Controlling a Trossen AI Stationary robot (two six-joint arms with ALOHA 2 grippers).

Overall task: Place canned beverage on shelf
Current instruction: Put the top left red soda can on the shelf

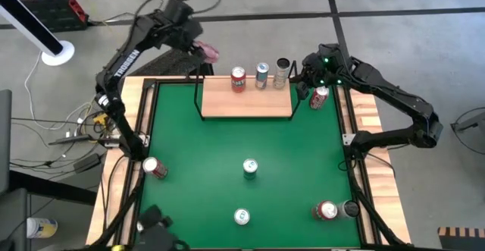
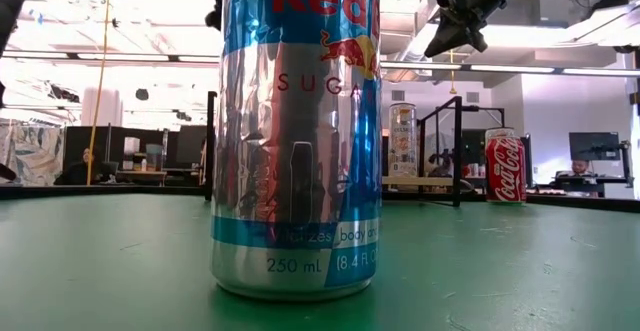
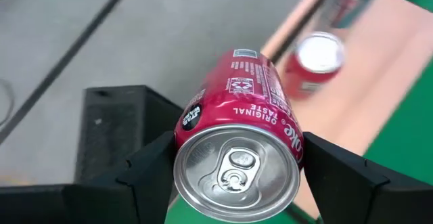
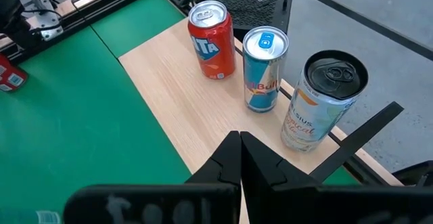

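My left gripper [image 1: 198, 48] is raised beyond the table's far edge, left of the shelf [image 1: 246, 103], and is shut on a red cola can [image 3: 237, 136]. The shelf, a light-wood board with a black wire frame, carries a red can [image 4: 212, 38], a blue can [image 4: 265, 65] and a pale tall can [image 4: 321, 99], all upright. My right gripper [image 4: 240, 149] hovers shut over the shelf's right end, touching nothing. Another red can [image 1: 320, 97] stands on the green table just right of the shelf. My left gripper pinches the cola can between its two fingers [image 3: 152, 170], one on each side of the can's wall near its top end [image 3: 186, 126]. The can lies along the fingers, its lid facing the wrist and its bottom pointing away. It is lifted clear of everything.
Loose cans lie on the green table: a red one at the left [image 1: 154, 167], one in the middle [image 1: 250, 167], one at the near edge [image 1: 242, 217], two at the near right [image 1: 327, 210]. A tall blue-silver can [image 2: 295, 131] fills the low view.
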